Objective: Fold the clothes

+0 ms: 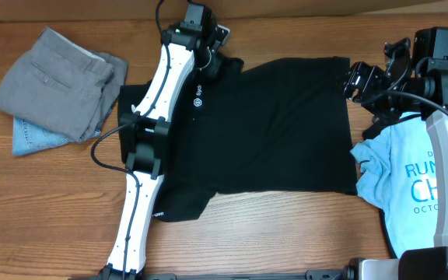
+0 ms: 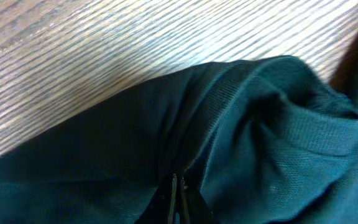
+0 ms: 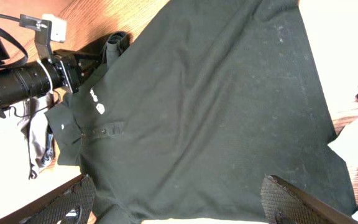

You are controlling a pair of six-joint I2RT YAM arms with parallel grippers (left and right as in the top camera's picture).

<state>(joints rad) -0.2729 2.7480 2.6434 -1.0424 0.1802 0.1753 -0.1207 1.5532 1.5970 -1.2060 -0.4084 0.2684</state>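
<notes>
The clothes in hand are a black short-sleeved shirt (image 1: 271, 128) lying flat across the middle of the wooden table, with a small white chest logo (image 1: 197, 101) and a collar at its left end. At the far shoulder by that collar, my left gripper (image 1: 211, 68) is down on the cloth. The left wrist view shows its fingertips (image 2: 178, 185) pressed together on a raised fold of the black fabric (image 2: 260, 137). Above the shirt's right edge my right gripper (image 1: 354, 80) hangs open; its two pads stand wide apart over the cloth (image 3: 229, 112), touching nothing.
Folded grey trousers (image 1: 53, 78) lie on a light blue denim piece (image 1: 31, 138) at the far left. A light blue printed T-shirt (image 1: 411, 183) lies crumpled at the right, under my right arm. My left arm (image 1: 150, 117) crosses the shirt's left sleeve.
</notes>
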